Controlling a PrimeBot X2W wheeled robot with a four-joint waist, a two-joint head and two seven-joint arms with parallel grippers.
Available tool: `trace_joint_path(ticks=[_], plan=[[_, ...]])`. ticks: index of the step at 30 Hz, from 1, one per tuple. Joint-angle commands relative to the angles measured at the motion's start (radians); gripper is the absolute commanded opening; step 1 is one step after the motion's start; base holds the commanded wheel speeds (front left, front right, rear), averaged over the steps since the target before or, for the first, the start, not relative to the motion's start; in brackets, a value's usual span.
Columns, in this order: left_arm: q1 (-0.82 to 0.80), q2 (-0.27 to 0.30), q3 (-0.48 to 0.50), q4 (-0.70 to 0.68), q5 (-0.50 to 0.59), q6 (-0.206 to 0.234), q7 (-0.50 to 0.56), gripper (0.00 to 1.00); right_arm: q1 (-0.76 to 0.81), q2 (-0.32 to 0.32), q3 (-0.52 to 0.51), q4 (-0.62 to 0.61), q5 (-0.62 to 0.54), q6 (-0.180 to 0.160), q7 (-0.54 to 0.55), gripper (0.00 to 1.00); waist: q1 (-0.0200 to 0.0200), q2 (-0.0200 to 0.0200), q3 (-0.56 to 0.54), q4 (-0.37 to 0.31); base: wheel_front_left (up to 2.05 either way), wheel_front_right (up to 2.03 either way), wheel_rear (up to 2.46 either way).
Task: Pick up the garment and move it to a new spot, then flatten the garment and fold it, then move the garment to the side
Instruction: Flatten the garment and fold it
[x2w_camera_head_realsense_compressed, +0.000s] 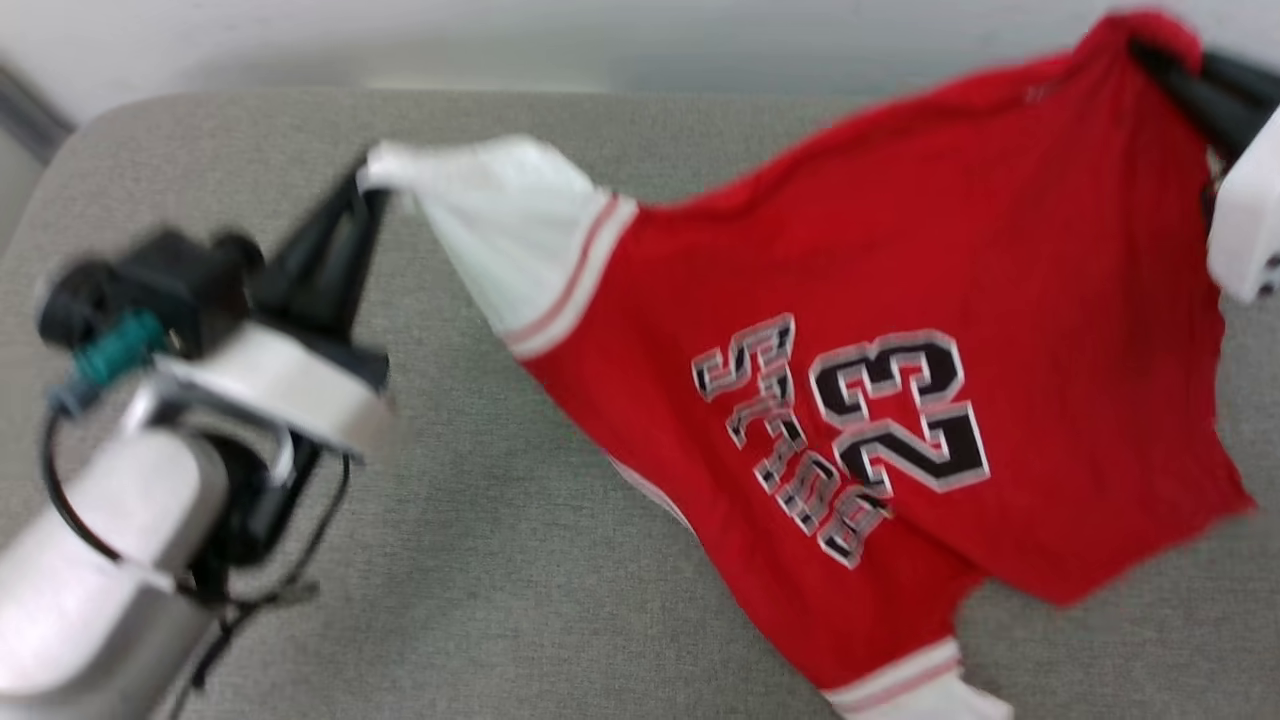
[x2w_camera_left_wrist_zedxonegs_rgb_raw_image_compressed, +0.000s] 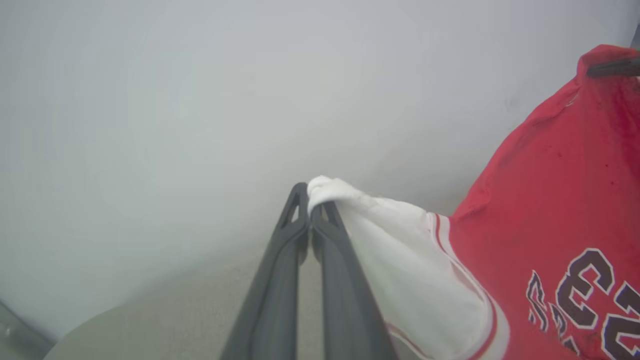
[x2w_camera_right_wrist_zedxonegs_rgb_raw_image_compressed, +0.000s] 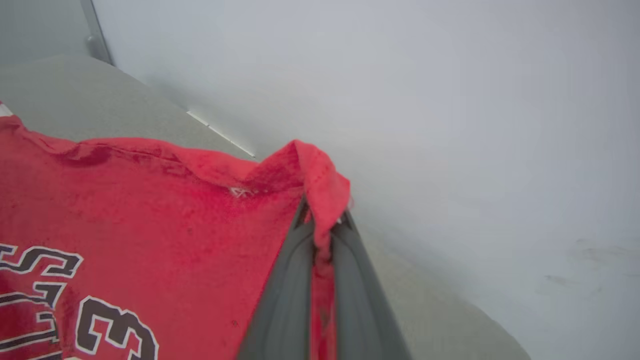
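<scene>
The garment (x2w_camera_head_realsense_compressed: 900, 300) is a red shirt with white sleeves and black "BULLS 23" lettering, stretched in the air above the grey table (x2w_camera_head_realsense_compressed: 500, 560) between both arms. My left gripper (x2w_camera_head_realsense_compressed: 365, 190) is shut on the tip of one white sleeve (x2w_camera_left_wrist_zedxonegs_rgb_raw_image_compressed: 370, 225), seen up close with my left gripper (x2w_camera_left_wrist_zedxonegs_rgb_raw_image_compressed: 311, 197) pinching the cloth. At the upper right my right gripper (x2w_camera_head_realsense_compressed: 1150, 50) is shut on a red corner of the garment (x2w_camera_right_wrist_zedxonegs_rgb_raw_image_compressed: 150, 210); in its wrist view my right gripper (x2w_camera_right_wrist_zedxonegs_rgb_raw_image_compressed: 322, 222) has red fabric clamped between the fingers. The lower sleeve (x2w_camera_head_realsense_compressed: 910, 690) hangs down toward the table.
A pale wall (x2w_camera_head_realsense_compressed: 600, 40) runs behind the table's far edge. The table's rounded left corner (x2w_camera_head_realsense_compressed: 60, 170) lies near my left arm (x2w_camera_head_realsense_compressed: 120, 520). A grey post (x2w_camera_right_wrist_zedxonegs_rgb_raw_image_compressed: 95, 30) stands by the wall.
</scene>
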Motion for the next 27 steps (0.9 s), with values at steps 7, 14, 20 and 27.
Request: trace_joint_path(ticks=[7,14,20,27], plan=[[-0.354,-0.039,0.041,0.052,0.014,-0.07,0.079,0.0,-0.193,0.084,-0.112,0.01,-0.113,-0.001,0.006,0.0,0.0001,0.0,0.105,-0.019,0.0,0.0,0.0],[-0.675,-0.081,0.061,0.169,0.039,-0.134,0.124,0.0,-0.419,0.154,-0.141,0.081,-0.199,-0.001,0.015,0.0,0.0001,0.0,0.191,-0.014,0.0,0.0,0.0],[-0.947,-0.126,0.07,0.316,0.061,-0.186,0.137,0.0,-0.65,0.184,-0.119,0.174,-0.269,-0.001,0.005,0.0,0.0001,0.0,0.256,-0.002,0.0,0.0,0.0],[-1.221,-0.172,0.07,0.492,0.104,-0.236,0.111,0.0,-0.912,0.227,-0.082,0.332,-0.338,-0.001,-0.051,0.0,0.0001,0.0,0.319,0.008,0.0,0.0,0.0]])
